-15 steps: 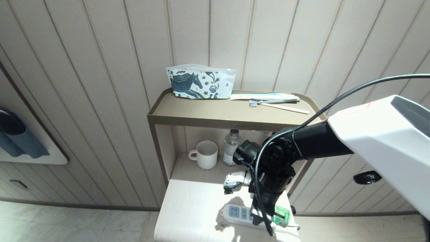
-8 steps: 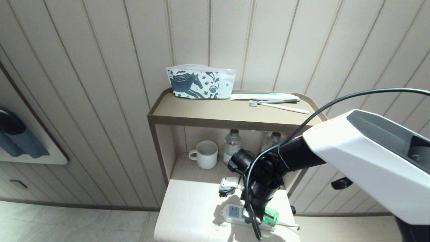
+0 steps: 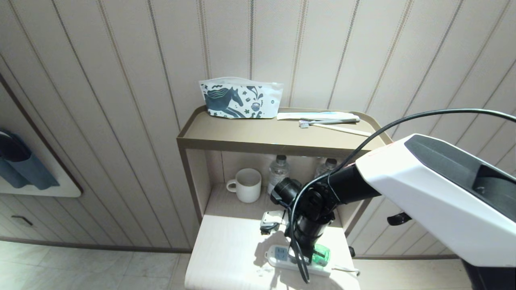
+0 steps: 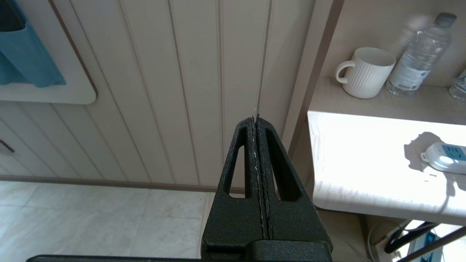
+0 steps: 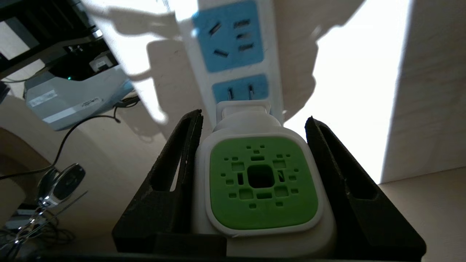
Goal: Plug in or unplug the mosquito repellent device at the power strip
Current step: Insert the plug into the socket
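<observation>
**Prongs at the socket: seating the repellent unit squarely**

On the left, the left gripper (image 4: 257, 120) hangs parked beside the cabinet, its jaws pressed together with nothing between them, well apart from the work.

Toward the middle of the low table (image 3: 225, 257), the power strip (image 3: 278, 255) lies flat with its pale blue panels facing up. The right gripper (image 5: 255, 120) holds the mosquito repellent device (image 5: 260, 185), one finger (image 5: 171, 174) on each side of its white body. The device's two metal prongs point at the slots of the nearest blue panel; whether they are part-way in or just at the mouth cannot be told.

To do this step well, I would judge that the push or pull should run straight along the prongs, with no twist, since the strip is loose on the table and could slide or tip. A slow, square motion should keep the prongs from bending.

The head view shows the layout: the strip near the table's front edge, the green device (image 3: 321, 256) at its right-hand end under the dark wrist, and the white mug (image 3: 246, 185) and water bottle (image 3: 278, 171) on the shelf behind. It hides the prongs and the fingers. The right wrist view alone shows these and the green vent grille. The left wrist view shows only the strip's near end (image 4: 444, 158), not the device.
</observation>
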Controlling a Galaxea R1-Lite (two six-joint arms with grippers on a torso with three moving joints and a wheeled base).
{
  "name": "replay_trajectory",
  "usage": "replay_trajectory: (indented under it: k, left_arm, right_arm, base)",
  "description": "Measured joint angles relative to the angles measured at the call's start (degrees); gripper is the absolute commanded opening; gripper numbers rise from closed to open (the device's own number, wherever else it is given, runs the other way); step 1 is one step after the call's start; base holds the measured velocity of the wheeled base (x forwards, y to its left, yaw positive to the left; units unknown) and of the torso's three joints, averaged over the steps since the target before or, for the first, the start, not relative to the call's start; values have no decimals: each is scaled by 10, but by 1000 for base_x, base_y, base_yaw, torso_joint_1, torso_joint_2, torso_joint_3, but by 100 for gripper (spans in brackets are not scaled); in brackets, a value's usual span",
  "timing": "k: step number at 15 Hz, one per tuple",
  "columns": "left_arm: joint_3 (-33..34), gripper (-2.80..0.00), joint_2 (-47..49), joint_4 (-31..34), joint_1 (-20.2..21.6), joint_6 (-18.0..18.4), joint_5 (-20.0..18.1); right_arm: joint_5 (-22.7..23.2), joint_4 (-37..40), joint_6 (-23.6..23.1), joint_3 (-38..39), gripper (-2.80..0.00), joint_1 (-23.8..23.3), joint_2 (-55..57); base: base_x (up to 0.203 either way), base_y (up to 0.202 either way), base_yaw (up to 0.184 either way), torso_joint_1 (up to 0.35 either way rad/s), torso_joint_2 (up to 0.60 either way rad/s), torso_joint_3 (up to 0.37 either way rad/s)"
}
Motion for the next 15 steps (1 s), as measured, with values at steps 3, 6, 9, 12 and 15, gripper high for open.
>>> replay_trajectory:
  k: [3,6,9,12,15]
  left_arm:
    - [0,-280,0,0,0,0,0]
    - [0,-280,0,0,0,0,0]
    - [0,-280,0,0,0,0,0]
    - [0,-280,0,0,0,0,0]
    - [0,-280,0,0,0,0,0]
  right_arm:
    - [-15,6,-26,-23,-280,-3,10]
    - [-20,7,-38,-15,-280,-4,13]
    - [-20,8,-57,1,-280,-2,7]
    - [-20,8,-62,15,-280,0,0]
    - [-20,7,-62,19,-280,2,1]
  base:
    - [0,0,0,0,0,0]
    - [0,0,0,0,0,0]
    - [0,0,0,0,0,0]
    - [0,0,0,0,0,0]
    - [0,0,0,0,0,0]
